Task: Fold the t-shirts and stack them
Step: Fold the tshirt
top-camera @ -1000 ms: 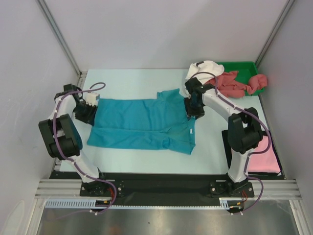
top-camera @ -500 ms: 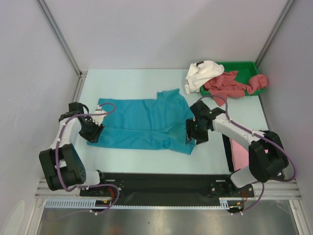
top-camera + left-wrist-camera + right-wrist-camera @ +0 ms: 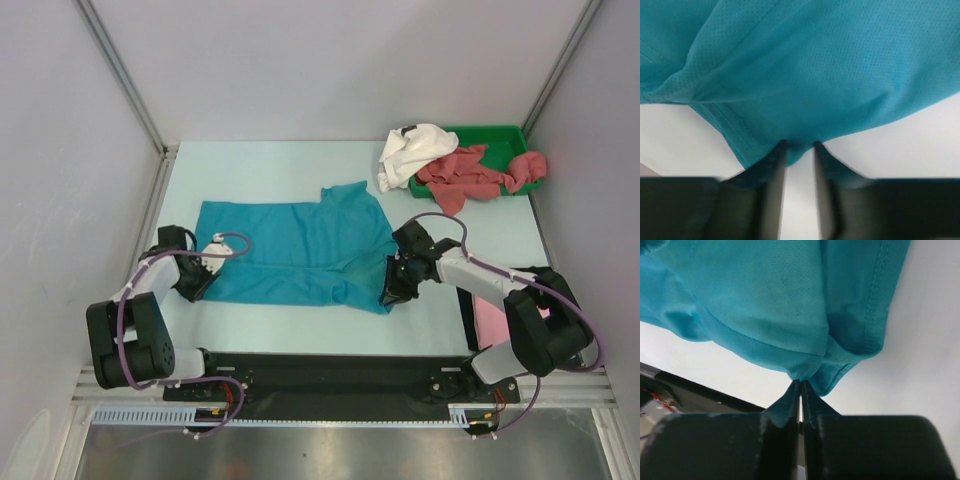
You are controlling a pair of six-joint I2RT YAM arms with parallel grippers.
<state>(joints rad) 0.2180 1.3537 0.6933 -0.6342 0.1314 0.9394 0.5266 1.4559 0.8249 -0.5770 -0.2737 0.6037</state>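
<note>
The teal-blue t-shirt lies spread flat mid-table. My left gripper is at its near left corner. In the left wrist view the gripper has its jaws a narrow gap apart, with the hem of the shirt bulging between the tips. My right gripper is at the near right corner. In the right wrist view it is shut on a pinch of the shirt's edge. A white shirt and dusty-red shirts hang over the tray. A light pink shirt lies at the near right, partly hidden by the right arm.
The green tray stands at the back right corner. Grey walls and metal posts close in the table on three sides. The black base rail runs along the near edge.
Both grippers have moved from the shirt's sides down to its near edge. The right arm has swung low and now pinches the near right corner. The shirt itself has barely shifted.
</note>
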